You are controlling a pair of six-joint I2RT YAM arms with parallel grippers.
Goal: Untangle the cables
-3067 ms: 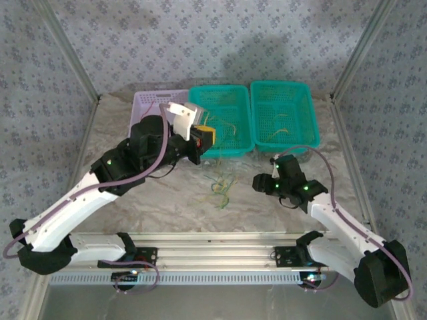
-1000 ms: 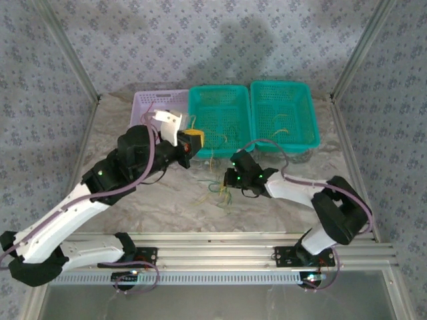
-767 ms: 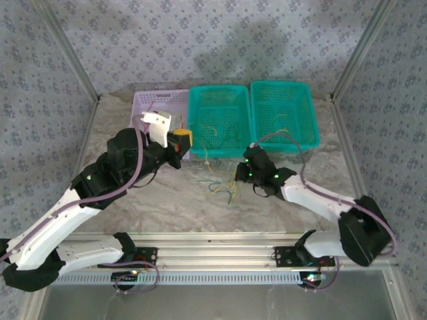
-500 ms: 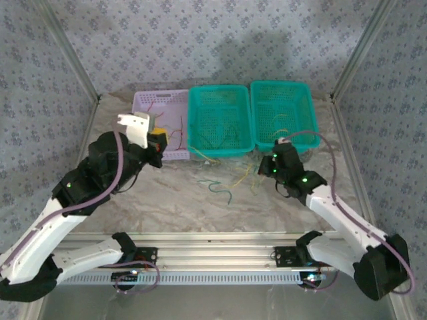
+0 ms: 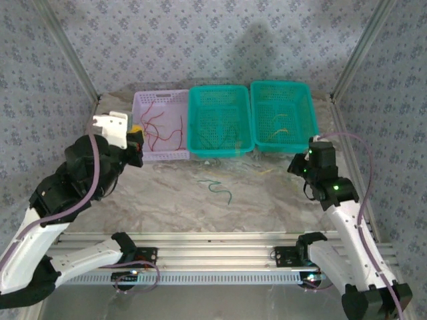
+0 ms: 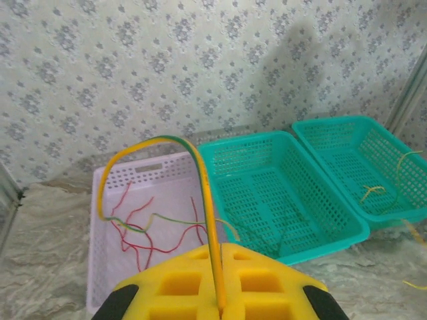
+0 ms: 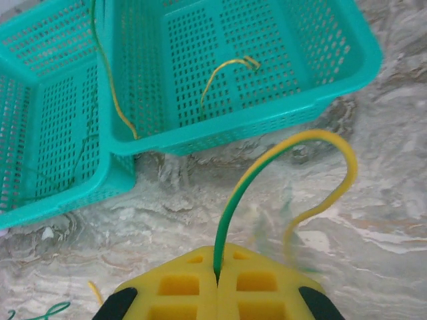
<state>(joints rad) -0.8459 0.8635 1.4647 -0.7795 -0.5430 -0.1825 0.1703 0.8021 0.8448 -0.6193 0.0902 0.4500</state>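
The cables are thin, light and floppy with a springy curl. They look best pinched near an end so the rest trails free. A green cable (image 5: 219,189) lies loose on the worktop (image 5: 167,197) between the arms. The left hand (image 6: 219,287) is clamped on a yellow-green cable (image 6: 157,140) arching before the purple basket (image 6: 153,175), which holds red cables (image 6: 143,233). The right hand (image 7: 217,280) is pinched on a green-yellow cable (image 7: 313,135) near the teal baskets (image 7: 233,125). Their walls could snag trailing ends.
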